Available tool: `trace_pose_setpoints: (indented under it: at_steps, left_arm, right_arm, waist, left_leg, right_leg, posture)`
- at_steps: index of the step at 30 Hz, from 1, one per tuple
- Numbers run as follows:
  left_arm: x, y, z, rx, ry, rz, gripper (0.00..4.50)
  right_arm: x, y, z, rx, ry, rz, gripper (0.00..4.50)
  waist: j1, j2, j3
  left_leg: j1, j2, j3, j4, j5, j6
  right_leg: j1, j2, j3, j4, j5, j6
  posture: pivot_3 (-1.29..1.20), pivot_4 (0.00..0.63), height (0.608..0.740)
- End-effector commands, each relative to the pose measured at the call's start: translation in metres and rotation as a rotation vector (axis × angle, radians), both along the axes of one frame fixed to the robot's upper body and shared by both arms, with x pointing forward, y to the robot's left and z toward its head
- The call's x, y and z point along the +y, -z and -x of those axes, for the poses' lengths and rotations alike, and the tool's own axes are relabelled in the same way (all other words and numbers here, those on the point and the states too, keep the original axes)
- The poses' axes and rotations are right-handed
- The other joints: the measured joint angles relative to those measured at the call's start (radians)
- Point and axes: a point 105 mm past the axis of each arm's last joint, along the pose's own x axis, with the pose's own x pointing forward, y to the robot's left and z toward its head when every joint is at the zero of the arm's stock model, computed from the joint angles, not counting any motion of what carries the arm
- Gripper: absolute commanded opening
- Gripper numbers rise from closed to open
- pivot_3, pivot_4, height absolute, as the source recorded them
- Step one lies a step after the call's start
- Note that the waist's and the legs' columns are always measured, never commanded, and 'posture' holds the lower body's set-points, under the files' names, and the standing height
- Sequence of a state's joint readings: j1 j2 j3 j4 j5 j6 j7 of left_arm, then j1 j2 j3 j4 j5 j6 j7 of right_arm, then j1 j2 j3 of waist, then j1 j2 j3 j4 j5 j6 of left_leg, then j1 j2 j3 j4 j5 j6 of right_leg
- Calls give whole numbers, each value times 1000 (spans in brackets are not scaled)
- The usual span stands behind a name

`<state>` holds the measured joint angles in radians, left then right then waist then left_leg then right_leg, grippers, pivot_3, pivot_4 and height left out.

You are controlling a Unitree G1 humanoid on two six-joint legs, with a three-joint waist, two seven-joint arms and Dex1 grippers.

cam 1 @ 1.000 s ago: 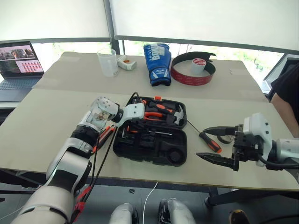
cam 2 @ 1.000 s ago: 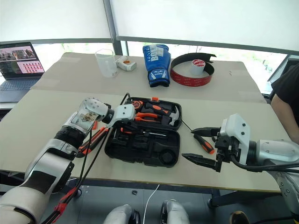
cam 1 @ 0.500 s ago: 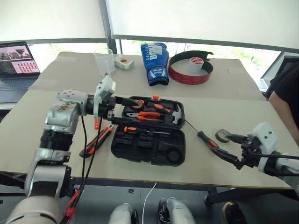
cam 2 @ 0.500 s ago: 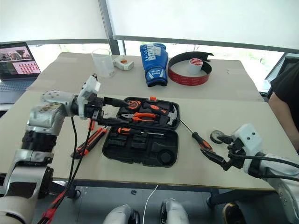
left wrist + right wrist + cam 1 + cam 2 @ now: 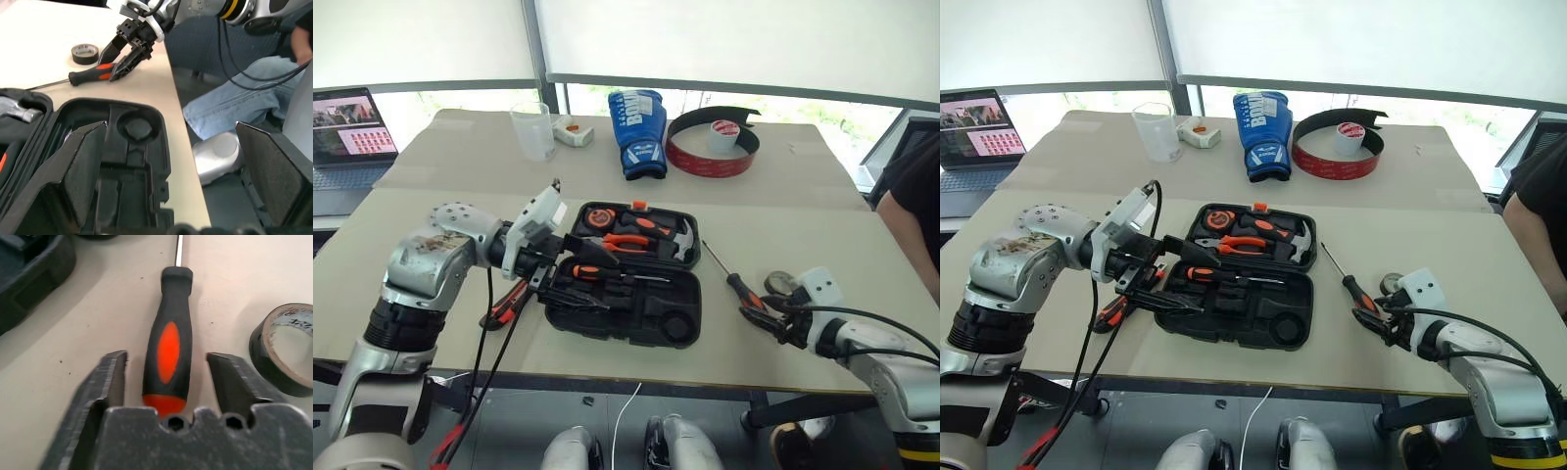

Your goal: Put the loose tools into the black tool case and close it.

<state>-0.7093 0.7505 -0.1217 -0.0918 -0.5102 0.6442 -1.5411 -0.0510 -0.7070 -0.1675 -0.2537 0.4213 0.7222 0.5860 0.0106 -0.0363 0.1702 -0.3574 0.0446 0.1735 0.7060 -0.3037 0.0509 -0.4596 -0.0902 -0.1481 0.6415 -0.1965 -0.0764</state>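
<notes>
Near the middle of the table lies the black tool case, open flat, and everything else is placed from it. Inside its far half sit orange-handled pliers and a hammer; one orange-and-black screwdriver lies in a recess along the hinge line, while the near half shows bare moulded recesses.

At the case's left edge the left gripper hovers with its two black fingers spread wide and nothing between them, pointing across the case's near-left corner. Just left of the case, on the table, lies the long orange-black utility knife, partly hidden by the left arm and its cables.

To the right of the case, a loose screwdriver rests on the table, shaft toward the far side, handle toward the near edge. The right gripper is down at that handle: in the right wrist view its fingers stand on either side of the handle, with a gap still showing on both sides, so the grip is not clamped. Just right of that handle sits the small dark tape roll.

Beyond the case stand a blue boxing glove, a red-and-black band and a clear cup.
</notes>
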Motion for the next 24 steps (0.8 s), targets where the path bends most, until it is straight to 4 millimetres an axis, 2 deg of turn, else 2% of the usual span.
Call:
trace_pose_setpoints:
  at_steps: [1,2,5,7,8,9,11,14,16,20,24]
  left_arm:
    - [2,-3,0,-38,-1,-8,4500]
    - [3,-2,1,-36,-3,-13,4500]
    - [12,4,0,-35,-23,-43,4500]
    - [29,6,0,-27,-82,-65,4500]
    - [36,6,0,-21,-111,-72,4500]
    - [41,7,0,-18,-129,-75,4500]
    - [49,9,0,-22,-168,-91,4500]
    - [58,12,3,-20,-215,-102,4500]
    - [62,14,6,-16,-237,-109,4500]
    - [69,16,7,-18,-275,-124,4500]
    - [72,16,4,-32,-300,-129,4500]
  right_arm:
    - [-1,-11,-4,-66,-4,26,1345]
    - [-1,-12,-4,-68,-3,27,1037]
    - [-7,-25,-6,-104,51,4,1003]
    - [6,-76,-16,-239,8,-106,1003]
    - [15,-93,-18,-282,-44,-130,1003]
    - [21,-102,-18,-303,-78,-141,1003]
    - [40,-109,-19,-306,-212,-103,1003]
    - [71,-108,-18,-304,-439,-18,1003]
    - [87,-94,-15,-294,-604,93,1003]
    - [102,-70,-21,-280,-787,249,1003]
    - [111,-64,-34,-319,-864,348,1003]
  waist:
    - [0,0,0]
    - [1,0,0]
    - [-3,0,0]
    - [-13,2,1]
    - [-23,5,3]
    - [-25,6,3]
    - [-22,6,3]
    - [-21,5,3]
    - [-22,5,3]
    - [-18,5,3]
    - [-16,5,3]
  left_leg:
    - [0,0,0,0,0,0]
    - [0,0,0,0,0,0]
    - [0,0,0,0,0,0]
    - [0,0,0,0,0,0]
    - [1,0,1,0,0,0]
    - [0,0,1,0,0,0]
    - [0,0,0,0,1,-1]
    - [2,1,-2,-7,2,-4]
    - [2,1,-2,-8,2,-4]
    - [1,0,-2,-8,2,-4]
    - [-1,0,-2,-4,2,-4]
  right_leg:
    - [0,0,0,0,0,0]
    - [0,0,0,0,0,0]
    - [0,0,0,0,0,0]
    - [0,0,0,0,0,0]
    - [-1,0,1,0,0,0]
    - [-1,0,2,1,0,0]
    - [-1,0,1,1,0,0]
    - [-1,2,1,-1,-1,-1]
    - [-1,3,1,-1,-1,-2]
    - [-1,2,1,-1,-2,-1]
    - [-2,1,0,0,-2,-1]
  posture:
    - [0,150,727]
    - [0,150,727]
    - [0,150,727]
    - [0,150,727]
    - [0,150,727]
    - [0,150,727]
    - [0,150,727]
    - [0,150,727]
    - [0,150,727]
    - [0,150,727]
    - [0,150,727]
